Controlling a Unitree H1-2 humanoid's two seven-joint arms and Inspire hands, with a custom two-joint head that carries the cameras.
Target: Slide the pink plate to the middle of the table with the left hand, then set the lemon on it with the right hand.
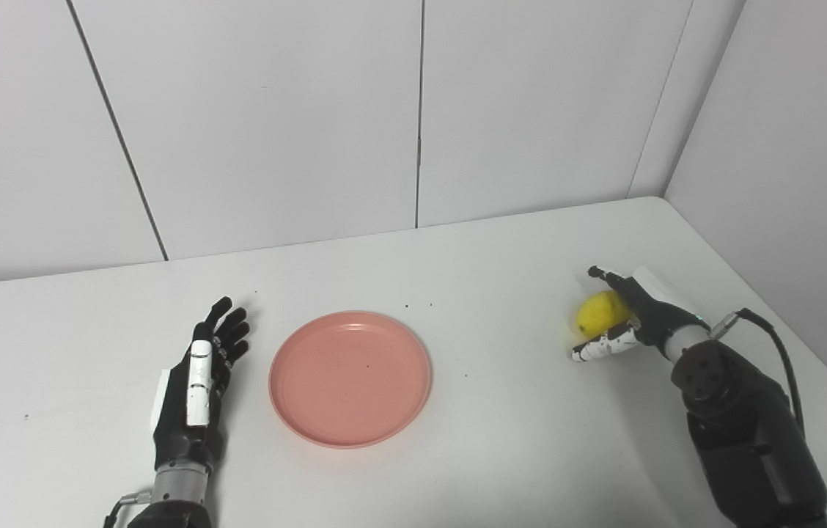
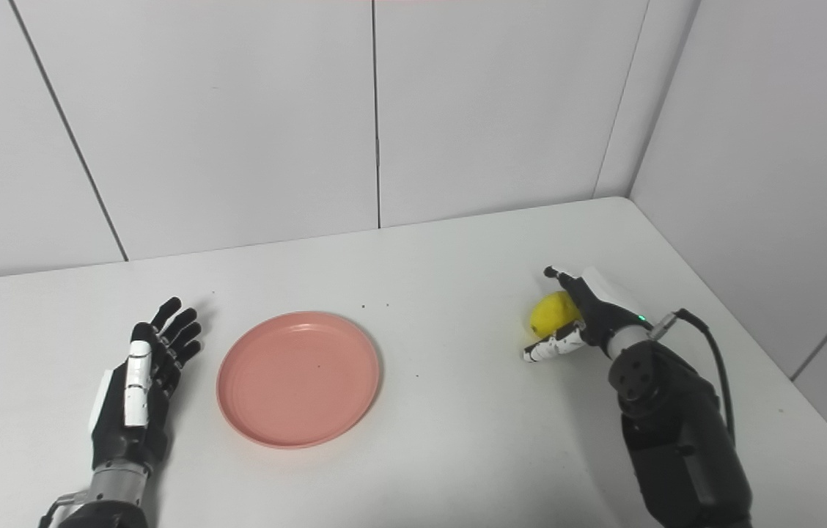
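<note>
The pink plate (image 1: 350,378) sits mid-table (image 1: 457,455), empty, as the right hand (image 1: 622,315) cups the lemon (image 1: 599,313) near the right edge; the left hand (image 1: 201,374) (fingers spread, holding nothing) rests beside the plate.

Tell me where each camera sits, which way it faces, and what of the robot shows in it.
Left eye view: on the head, left side, looking down at the table; both arms enter from the bottom edge.
Right eye view: beside it, a little to the right, facing the same way; everything sits further left in the picture.
Shared: the pink plate, the open left hand beside it, and the right hand around the lemon.
</note>
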